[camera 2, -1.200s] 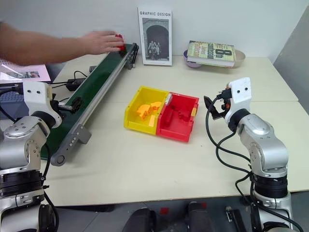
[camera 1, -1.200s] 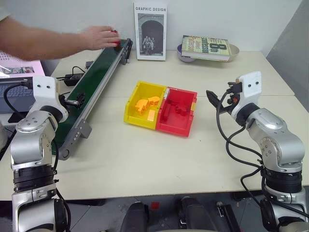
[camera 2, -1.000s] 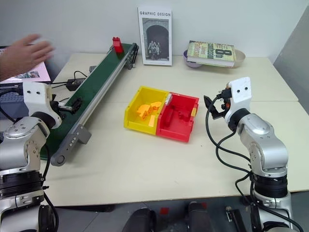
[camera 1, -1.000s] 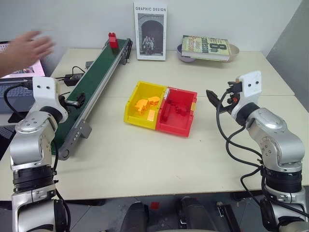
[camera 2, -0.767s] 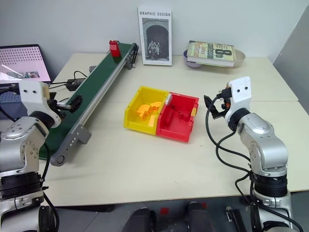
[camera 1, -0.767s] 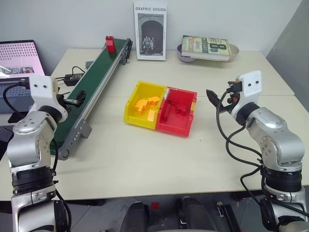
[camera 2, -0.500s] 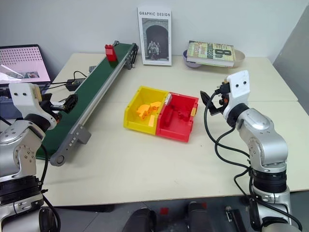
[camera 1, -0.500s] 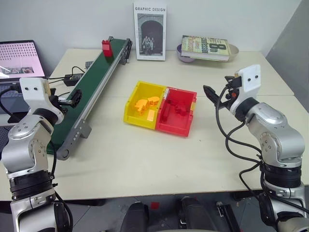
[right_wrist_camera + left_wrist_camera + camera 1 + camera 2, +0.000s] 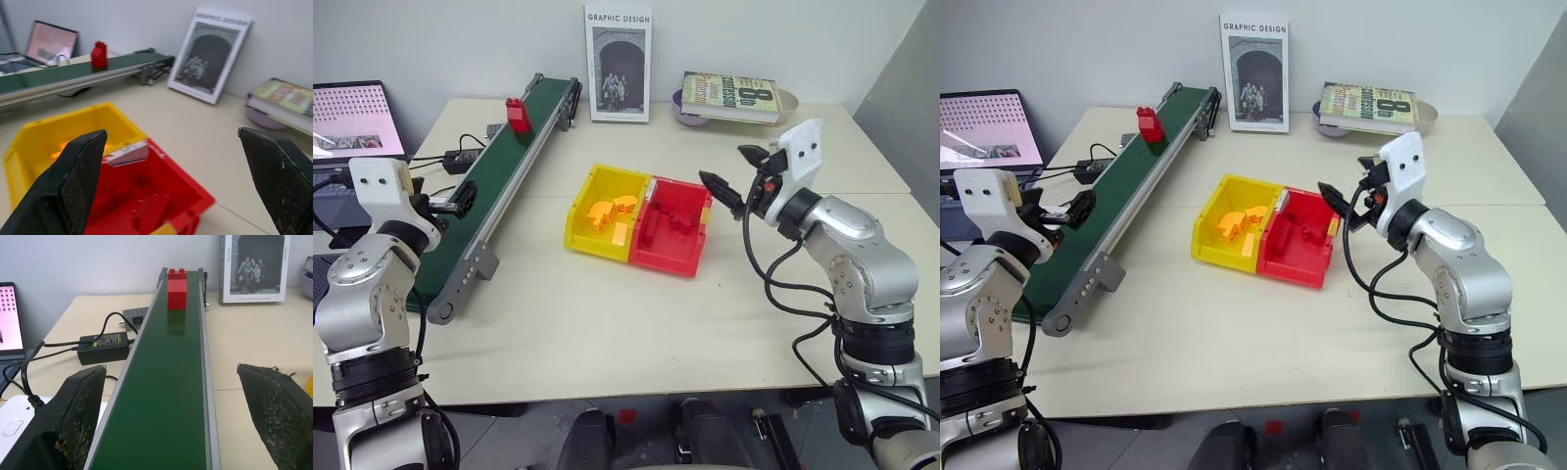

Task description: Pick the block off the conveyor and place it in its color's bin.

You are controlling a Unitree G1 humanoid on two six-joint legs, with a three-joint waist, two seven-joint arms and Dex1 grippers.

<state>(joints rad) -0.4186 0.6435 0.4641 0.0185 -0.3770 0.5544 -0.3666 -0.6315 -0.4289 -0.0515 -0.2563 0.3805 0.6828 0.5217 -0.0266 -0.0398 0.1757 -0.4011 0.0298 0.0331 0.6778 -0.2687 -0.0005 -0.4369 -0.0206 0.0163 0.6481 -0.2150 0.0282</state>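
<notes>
The red block (image 9: 518, 115) stands upright on the dark green conveyor (image 9: 499, 149), near its far end. My left gripper (image 9: 462, 198) hovers open over the belt's near half, well short of the block (image 9: 177, 288), with its fingers (image 9: 80, 416) on either side of the belt. The red bin (image 9: 663, 259) sits mid-table, joined to a yellow one, and holds some red pieces. My right gripper (image 9: 722, 164) is open and empty. It hangs just right of the red bin's far corner and points left over it (image 9: 195, 193).
The yellow bin (image 9: 592, 245) holds orange blocks. A standing book (image 9: 618, 63) and a book on a bowl (image 9: 732, 95) line the back edge. A laptop (image 9: 352, 119) and a power adapter with cables (image 9: 460, 162) lie left of the conveyor.
A person's hand left the block at the belt's far end and withdrew. The block has ridden down the belt toward me. My right gripper swung left toward the red bin.
</notes>
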